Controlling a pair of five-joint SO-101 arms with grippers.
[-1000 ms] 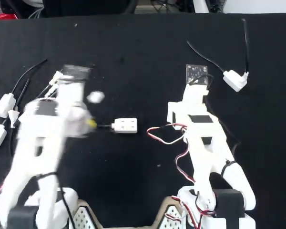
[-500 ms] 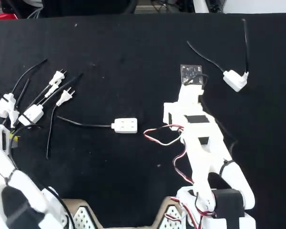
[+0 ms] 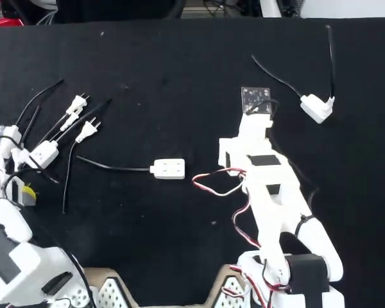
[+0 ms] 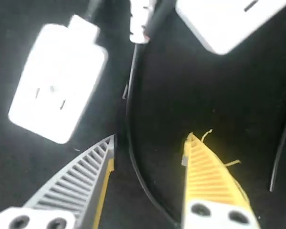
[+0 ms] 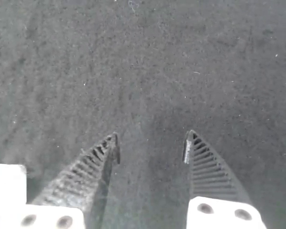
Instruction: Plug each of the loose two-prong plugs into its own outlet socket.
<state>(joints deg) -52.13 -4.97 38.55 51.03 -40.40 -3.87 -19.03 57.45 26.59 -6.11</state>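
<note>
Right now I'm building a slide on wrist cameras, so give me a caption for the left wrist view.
Open left gripper low over the table, a black cord running between its fingers and a white outlet socket just ahead.

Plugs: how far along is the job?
Done: one plug, in the socket at the far right. Four plugs lie loose on the left of the high view, none in a socket, and the middle socket strip has nothing plugged in. In hand: nothing gripped. The left gripper is open astride a black cable beside a white socket; the right gripper is open over bare table. Left: every loose plug.
</note>
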